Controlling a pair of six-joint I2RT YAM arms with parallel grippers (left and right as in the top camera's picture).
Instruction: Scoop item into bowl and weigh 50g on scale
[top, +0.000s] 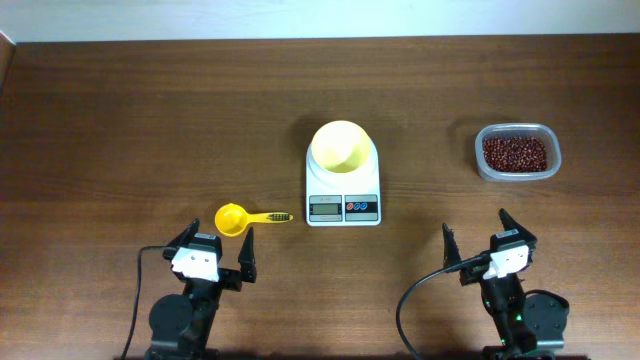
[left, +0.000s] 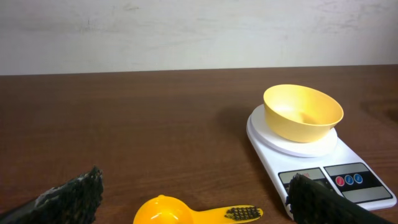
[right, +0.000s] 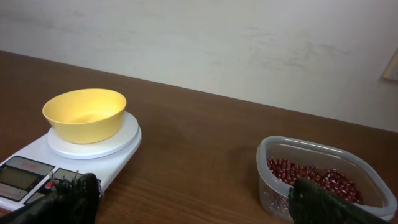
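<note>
Work on the task has not begun, judging by how things lie: this is the opening step, before any scooping. Nearest the robot, the left gripper (top: 216, 243) and the right gripper (top: 476, 232) hover well above the table (top: 120, 130), each with its jaws spread wide and nothing between them. Just beyond the left gripper lies the darker yellow scoop (top: 232, 220), flat on the wood, cup to the left and handle pointing right toward the scale (top: 343, 208). The white scale sits mid-table with its display and buttons facing the robot; the reading is too small to tell. On its platform, at the far end, stands the pale yellow bowl (top: 340, 146), upright and apparently empty. Furthest out on the right, well apart from the scale, the clear tub (right: 311, 145) holds the beans (top: 515, 153). The next move probably falls to the left arm: lower over the scoop's handle, close on it squarely so the cup stays level, then carry it across to the tub.
</note>
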